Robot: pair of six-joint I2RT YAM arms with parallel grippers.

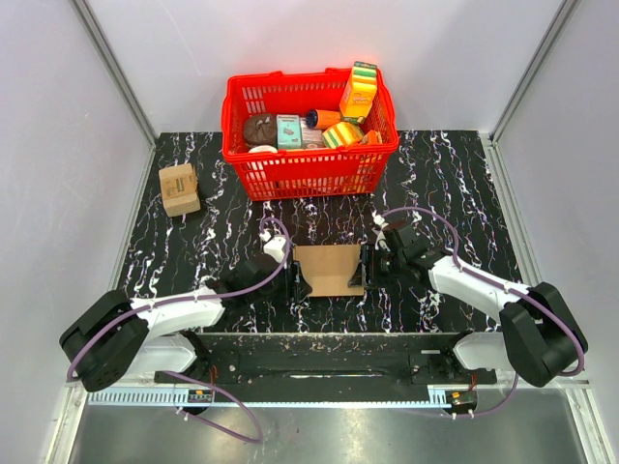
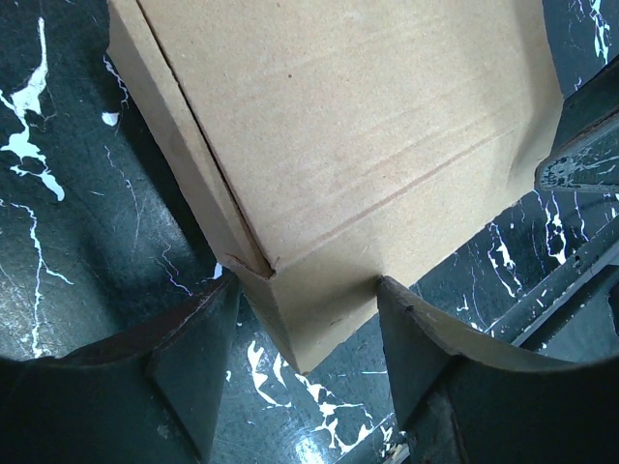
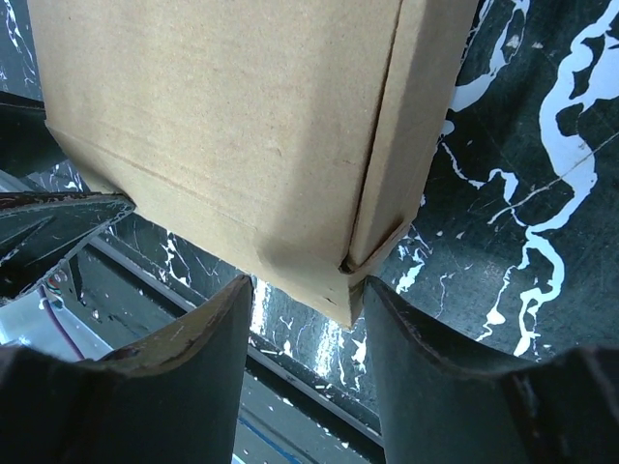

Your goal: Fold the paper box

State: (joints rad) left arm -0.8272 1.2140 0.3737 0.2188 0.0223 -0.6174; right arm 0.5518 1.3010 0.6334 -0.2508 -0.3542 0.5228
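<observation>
Now both my grippers, left [image 1: 296,281] and right [image 1: 366,268], fingers part open around the paper box [image 1: 327,269] corners.

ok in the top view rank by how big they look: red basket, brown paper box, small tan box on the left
1. red basket, clearly largest
2. paper box, mid-sized, partly hidden by both claws
3. small tan box, smallest

The basket's lead is beyond doubt, though it sits farther away.
</observation>
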